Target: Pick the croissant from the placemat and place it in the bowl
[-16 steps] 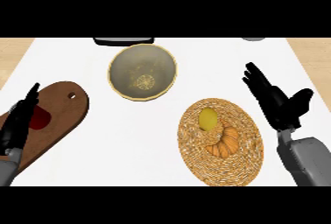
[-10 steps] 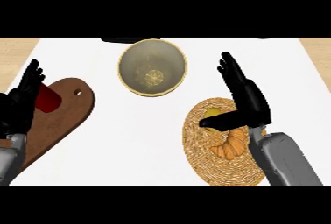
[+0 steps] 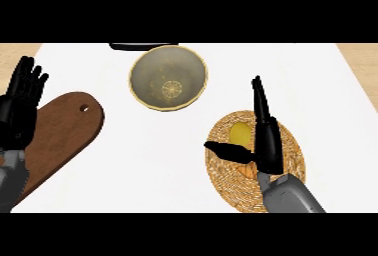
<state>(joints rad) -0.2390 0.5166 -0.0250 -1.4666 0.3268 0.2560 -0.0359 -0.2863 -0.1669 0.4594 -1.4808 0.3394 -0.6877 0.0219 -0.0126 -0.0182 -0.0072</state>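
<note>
Right hand (image 3: 267, 145) open over placemat (image 3: 221, 186), bowl (image 3: 159, 70) apart

From my end there's not much room to see, the camera stares pretty much straight down. Nearly everything in view is a plain white counter (image 3: 162, 165), matte, no pattern or seams I can make out. Its side edges slant, so it looks wider near me than at the far end. Past both far corners there's a light tan wood-look surface, left (image 3: 18, 49) and right (image 3: 362, 60); floor or not, can't tell. Lighting's soft and even, shadows faint.
</note>
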